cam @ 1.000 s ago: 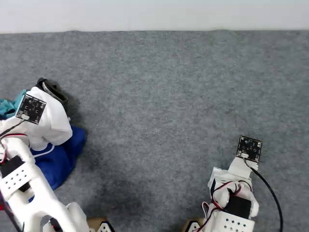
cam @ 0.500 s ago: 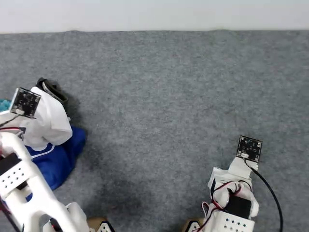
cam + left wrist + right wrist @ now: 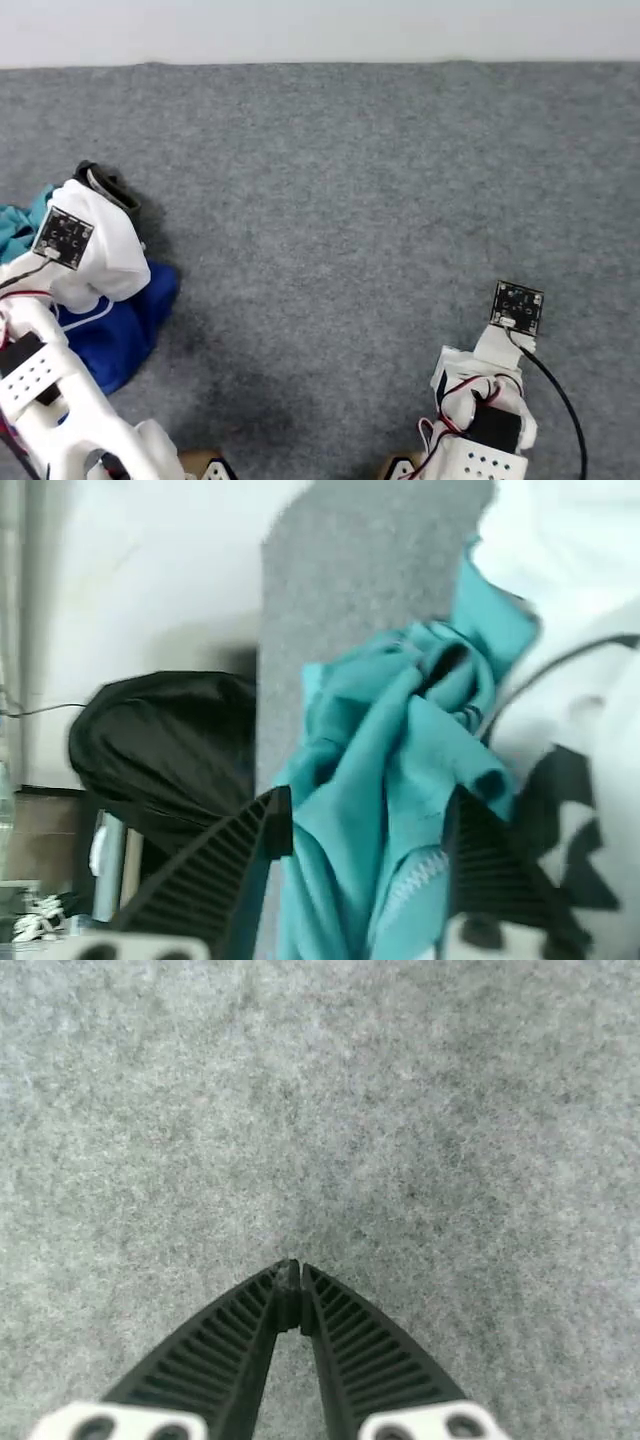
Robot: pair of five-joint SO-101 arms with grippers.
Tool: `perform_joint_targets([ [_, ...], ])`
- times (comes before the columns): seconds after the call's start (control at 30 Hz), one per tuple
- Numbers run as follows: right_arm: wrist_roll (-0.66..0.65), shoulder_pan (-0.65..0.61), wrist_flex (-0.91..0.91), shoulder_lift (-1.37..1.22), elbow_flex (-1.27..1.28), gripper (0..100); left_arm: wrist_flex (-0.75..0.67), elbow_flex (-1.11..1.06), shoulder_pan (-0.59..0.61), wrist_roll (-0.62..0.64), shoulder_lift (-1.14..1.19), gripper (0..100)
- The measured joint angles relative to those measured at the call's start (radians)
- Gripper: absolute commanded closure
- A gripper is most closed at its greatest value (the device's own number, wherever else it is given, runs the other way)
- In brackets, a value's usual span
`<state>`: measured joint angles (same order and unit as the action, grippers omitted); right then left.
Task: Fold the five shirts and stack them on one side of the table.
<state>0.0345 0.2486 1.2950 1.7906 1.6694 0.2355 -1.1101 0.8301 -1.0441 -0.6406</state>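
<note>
The left tool (image 3: 365, 832) is gaping wide astride the teal shirt (image 3: 400, 735), perhaps touching it; the right tool (image 3: 291, 1285) is resting closed on the counter (image 3: 450, 1110).

Grey felt-like surface (image 3: 350, 200), evenly lit. White strip (image 3: 320, 30) runs along its far edge. Off one surface edge: pale floor (image 3: 130, 560), black bag (image 3: 160, 740).

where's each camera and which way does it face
High view: overhead, facing down at the table; left arm and right arm show.
Left wrist view: wrist-mounted, faces the teal shirt past the open left end effector.
Right wrist view: wrist-mounted, faces the table past the shut right end effector.
Shared: teal shirt, in high and left wrist views.
</note>
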Motion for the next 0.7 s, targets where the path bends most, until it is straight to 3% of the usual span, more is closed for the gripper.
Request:
perform_joint_targets([
  [0.33, 0.000, 0.000, 0.000, 0.000, 0.000, 99.0, 0.038, -0.072, -0.060, -0.003, 0.000, 100],
  [0.63, 0.000, 0.000, 0.000, 0.000, 0.000, 99.0, 0.043, -0.044, -0.117, 0.000, 0.000, 100],
  [0.7, 0.000, 0.000, 0.000, 0.000, 0.000, 99.0, 0.087, 0.011, -0.114, 0.054, 0.000, 100],
])
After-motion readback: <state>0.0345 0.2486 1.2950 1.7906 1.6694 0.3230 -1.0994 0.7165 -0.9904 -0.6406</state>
